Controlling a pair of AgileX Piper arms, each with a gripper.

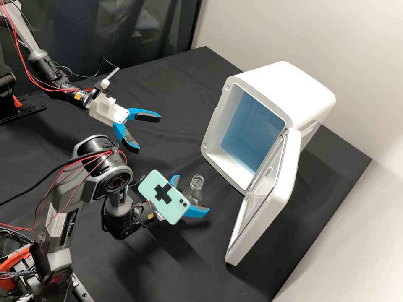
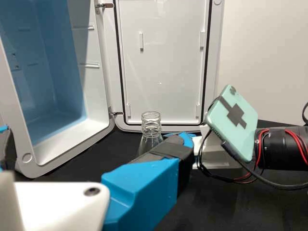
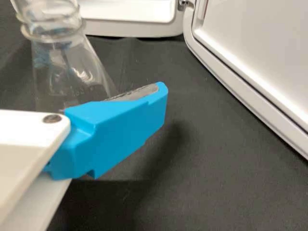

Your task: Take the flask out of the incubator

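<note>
Conical flask (image 1: 194, 187) stands upright on the bench (image 1: 176, 84) at lower centre, outside the open incubator (image 1: 294, 92); removal appears complete. Right gripper (image 1: 192, 194) surrounds it, but I cannot tell whether it grips. Left gripper (image 1: 147, 133), upper left, has its jaws apart and empty.

One flask (image 1: 196, 187), lower centre. One incubator (image 1: 289, 90), right of centre, with one door (image 1: 268, 197). Two grippers: left gripper (image 1: 147, 134) upper left, right gripper (image 1: 192, 194) lower centre. One mint slab, probably a phone (image 1: 163, 196).

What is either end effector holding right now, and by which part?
Left end effector is open, holding nothing. Right end effector sits around the flask's conical body; whether it is gripping cannot be told.
</note>
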